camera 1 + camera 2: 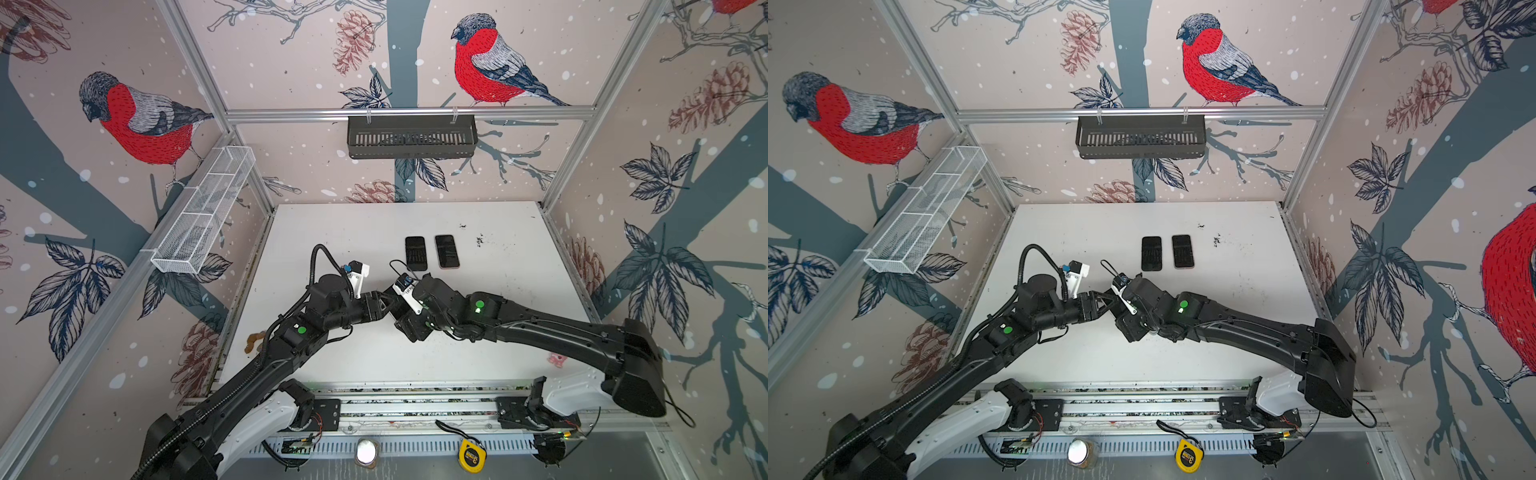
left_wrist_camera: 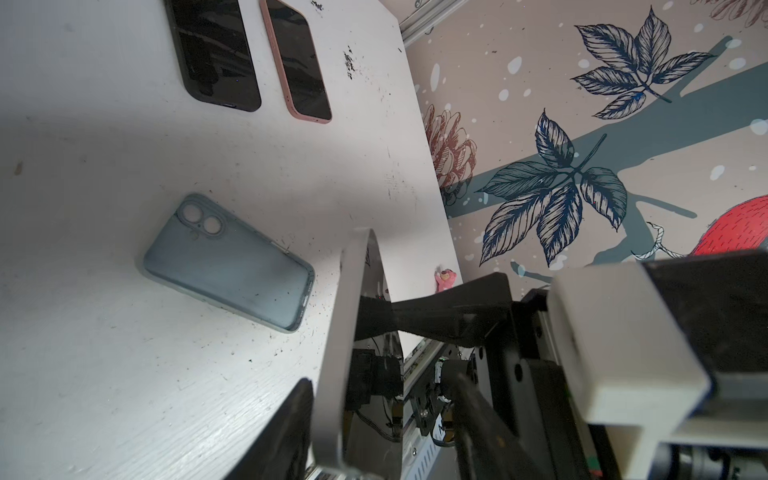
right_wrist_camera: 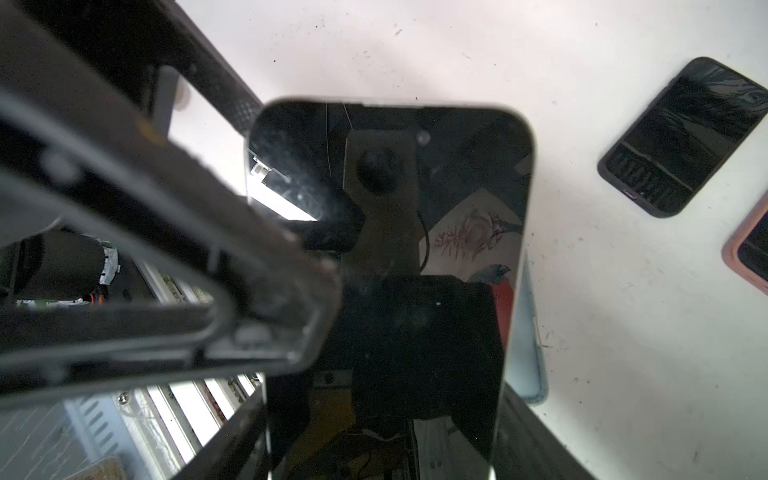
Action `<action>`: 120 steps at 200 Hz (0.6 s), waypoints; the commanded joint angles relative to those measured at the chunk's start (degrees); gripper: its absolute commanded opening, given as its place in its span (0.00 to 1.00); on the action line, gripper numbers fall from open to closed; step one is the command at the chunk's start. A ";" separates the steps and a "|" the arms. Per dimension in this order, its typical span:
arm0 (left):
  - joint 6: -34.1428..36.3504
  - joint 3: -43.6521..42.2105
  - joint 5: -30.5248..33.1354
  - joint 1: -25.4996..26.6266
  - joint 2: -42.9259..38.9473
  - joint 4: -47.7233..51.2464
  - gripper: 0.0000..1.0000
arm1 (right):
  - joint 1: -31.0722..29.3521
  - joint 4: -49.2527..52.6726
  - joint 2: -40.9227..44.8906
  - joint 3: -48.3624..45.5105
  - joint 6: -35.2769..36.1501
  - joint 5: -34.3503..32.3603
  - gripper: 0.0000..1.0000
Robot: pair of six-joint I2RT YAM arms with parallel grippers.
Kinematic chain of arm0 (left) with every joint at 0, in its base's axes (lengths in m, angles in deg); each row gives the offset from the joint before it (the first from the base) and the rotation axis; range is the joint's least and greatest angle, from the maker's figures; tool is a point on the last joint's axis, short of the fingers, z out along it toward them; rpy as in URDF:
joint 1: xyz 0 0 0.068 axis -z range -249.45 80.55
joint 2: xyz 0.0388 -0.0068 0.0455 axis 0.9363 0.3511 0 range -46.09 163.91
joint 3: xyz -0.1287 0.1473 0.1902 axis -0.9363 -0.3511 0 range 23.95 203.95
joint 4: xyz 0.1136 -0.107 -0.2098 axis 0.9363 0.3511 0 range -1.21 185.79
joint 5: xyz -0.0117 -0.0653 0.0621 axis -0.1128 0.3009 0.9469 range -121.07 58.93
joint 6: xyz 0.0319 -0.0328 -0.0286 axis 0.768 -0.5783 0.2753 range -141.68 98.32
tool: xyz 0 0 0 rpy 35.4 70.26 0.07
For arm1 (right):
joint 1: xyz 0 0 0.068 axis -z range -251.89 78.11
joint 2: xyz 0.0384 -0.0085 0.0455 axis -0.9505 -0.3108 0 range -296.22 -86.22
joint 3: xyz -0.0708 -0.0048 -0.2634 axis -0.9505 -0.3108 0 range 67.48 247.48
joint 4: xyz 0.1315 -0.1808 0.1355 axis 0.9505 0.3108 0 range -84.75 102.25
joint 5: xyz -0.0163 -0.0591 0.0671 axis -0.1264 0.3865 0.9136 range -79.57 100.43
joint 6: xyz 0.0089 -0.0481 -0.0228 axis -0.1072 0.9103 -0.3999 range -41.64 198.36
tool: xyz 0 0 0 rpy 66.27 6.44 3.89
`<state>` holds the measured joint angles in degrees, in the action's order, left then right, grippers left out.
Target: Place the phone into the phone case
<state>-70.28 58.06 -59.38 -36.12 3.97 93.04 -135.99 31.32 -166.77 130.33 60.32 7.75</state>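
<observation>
Walls (image 1: 291, 62) papered with bullfinches enclose a scuffed white table (image 1: 498, 299). Above its near middle the right jaws clamp the phone (image 3: 436, 249). The left jaws straddle it, grip unclear. The phone case (image 2: 226, 262) lies flat just beside.

Phone (image 3: 415, 249): black glossy screen, switched off, pale silver frame with rounded corners and a couple of fine crack-like lines near its free end. It is lifted off the table (image 2: 124, 374) and held up on end rather than flat; the left wrist view shows it nearly edge-on (image 2: 347, 332), as a thin silver strip. Case (image 2: 224, 262): pale blue-grey, translucent and empty, with two round camera cutouts at one corner and a port notch at the opposite short end. It lies flat on the table and looks open side up. In the right wrist view one long edge of it (image 3: 530, 357) shows just behind the phone.
</observation>
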 commanded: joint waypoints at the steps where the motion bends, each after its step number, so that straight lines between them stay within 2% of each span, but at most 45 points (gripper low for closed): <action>1: -1.84 -0.84 -0.79 -0.15 -0.92 -4.63 0.47 | -0.46 -2.10 0.29 0.63 0.69 1.18 0.65; 58: -2.49 -1.76 -0.95 -0.19 -1.24 -5.49 0.18 | -1.56 -2.34 0.05 0.87 0.76 1.73 0.66; 87: -3.12 -2.21 -1.25 -0.98 -1.82 -6.25 0.01 | -1.51 -2.35 0.87 0.72 0.34 0.24 0.79; 103: -3.43 -2.38 -1.28 -1.64 -2.53 -6.36 0.00 | -1.32 -2.54 1.85 0.40 0.18 -0.07 0.89; 120: -3.27 -2.39 -0.89 -2.48 -3.41 -5.86 0.00 | -0.52 -4.16 4.74 -0.93 -0.02 1.42 0.94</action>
<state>-72.77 55.61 -59.84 -37.74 1.66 90.85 -137.25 30.31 -164.98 130.50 60.49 8.71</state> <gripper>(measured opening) 0.111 0.923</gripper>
